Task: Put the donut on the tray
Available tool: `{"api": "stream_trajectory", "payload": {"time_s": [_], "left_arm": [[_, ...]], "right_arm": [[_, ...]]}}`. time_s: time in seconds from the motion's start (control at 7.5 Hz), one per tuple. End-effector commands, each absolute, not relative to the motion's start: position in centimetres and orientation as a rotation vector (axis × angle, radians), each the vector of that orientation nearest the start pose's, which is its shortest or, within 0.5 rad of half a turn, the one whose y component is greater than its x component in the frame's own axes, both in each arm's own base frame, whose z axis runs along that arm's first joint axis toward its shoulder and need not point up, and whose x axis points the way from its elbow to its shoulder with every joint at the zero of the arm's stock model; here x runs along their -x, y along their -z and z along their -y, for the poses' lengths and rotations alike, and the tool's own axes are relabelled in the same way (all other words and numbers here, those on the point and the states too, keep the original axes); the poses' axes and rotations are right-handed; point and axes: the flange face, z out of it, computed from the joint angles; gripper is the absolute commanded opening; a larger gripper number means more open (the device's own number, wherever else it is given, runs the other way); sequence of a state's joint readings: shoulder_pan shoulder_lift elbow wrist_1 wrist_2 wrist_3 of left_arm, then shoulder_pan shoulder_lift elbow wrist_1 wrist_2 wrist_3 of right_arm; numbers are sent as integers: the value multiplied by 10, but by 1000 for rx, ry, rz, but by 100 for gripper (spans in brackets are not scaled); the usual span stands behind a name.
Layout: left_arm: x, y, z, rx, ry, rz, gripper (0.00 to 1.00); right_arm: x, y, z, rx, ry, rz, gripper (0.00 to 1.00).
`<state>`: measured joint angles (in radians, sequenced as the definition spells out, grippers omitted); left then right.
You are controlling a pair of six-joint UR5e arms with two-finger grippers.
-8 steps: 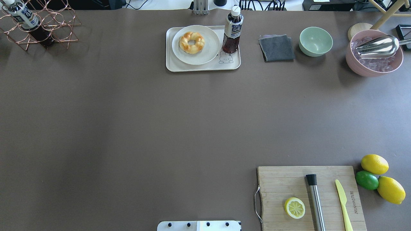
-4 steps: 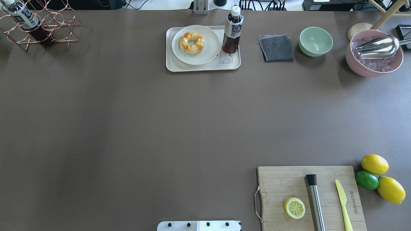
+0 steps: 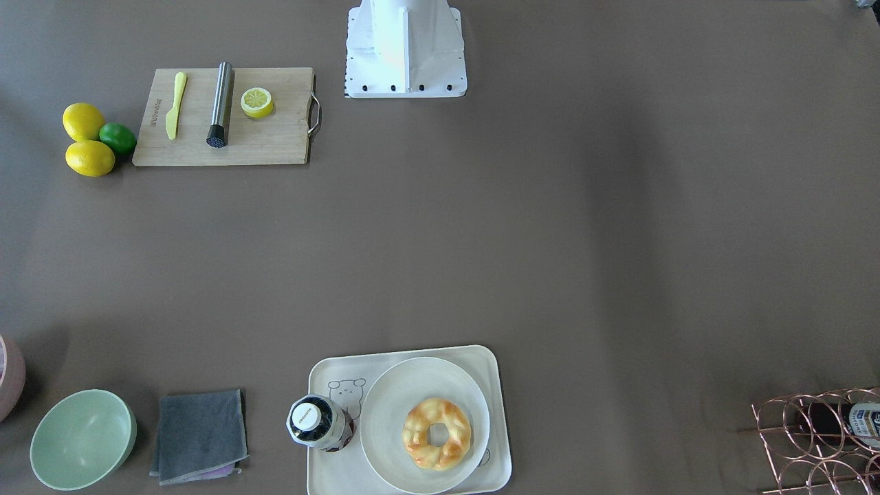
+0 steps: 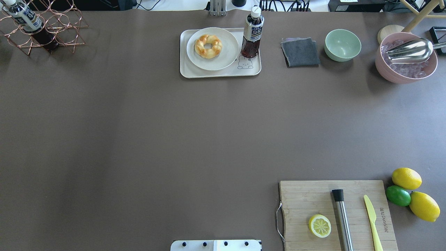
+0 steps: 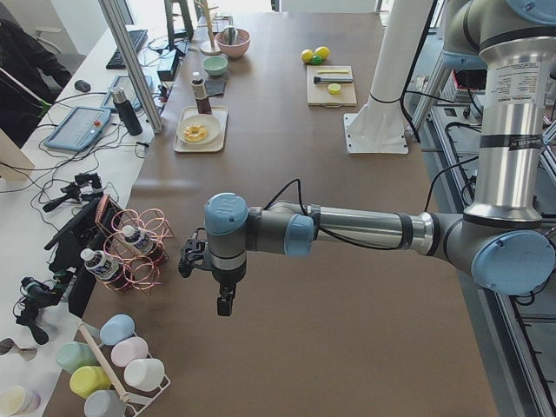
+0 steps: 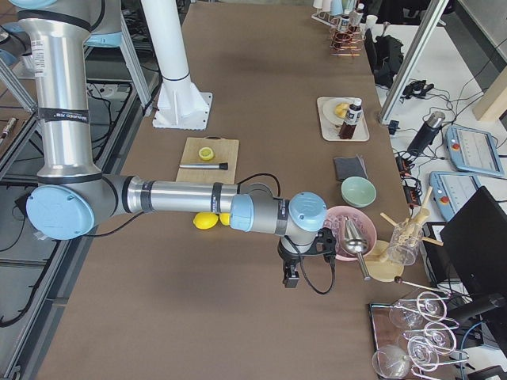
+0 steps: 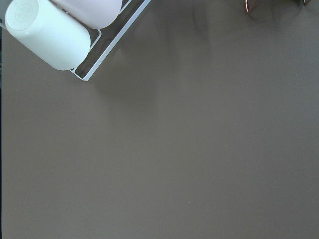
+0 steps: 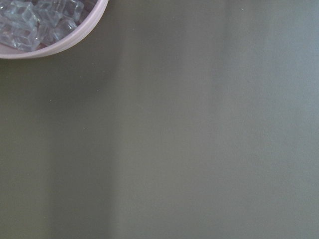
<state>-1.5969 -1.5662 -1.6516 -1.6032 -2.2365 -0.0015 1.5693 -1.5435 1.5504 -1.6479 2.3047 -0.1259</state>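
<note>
While the donut (image 4: 208,46) sits on a plate (image 4: 228,54) on the tray (image 4: 216,73), the left pincer (image 5: 223,307) and right pincer (image 6: 290,278) hang over the surface (image 4: 139,139) well apart from it, their opening impossible to tell.

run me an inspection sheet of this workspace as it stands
surface: brown table, bare in the middle, no spills seen
job's things: donut lies on round white plate, which sits on tray; looks placed
clutter: tea bottle upright on the tray; grey cloth, green bowl, pink bowl of ice with metal scoop; cutting board with lemon half, steel muddler, yellow knife; lemons, lime; copper wire rack
grippers: left gripper and right gripper hang over bare table, far from the tray; open or shut not readable
cables: black bundle beyond the far edge
surroundings: tablets, cup rack, stemmed glasses
</note>
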Motion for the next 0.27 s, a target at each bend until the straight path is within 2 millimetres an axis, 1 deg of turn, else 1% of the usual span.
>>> {"api": "stream_trajectory", "payload": {"time_s": [0.0, 0.13], "left_arm": [[85, -625, 495, -112, -9, -664, 98], [85, -624, 495, -116, -11, -664, 98]], "right_arm": [[-66, -663, 500, 18, 98, 740, 100], [-66, -664, 500, 19, 97, 741, 100]]}}
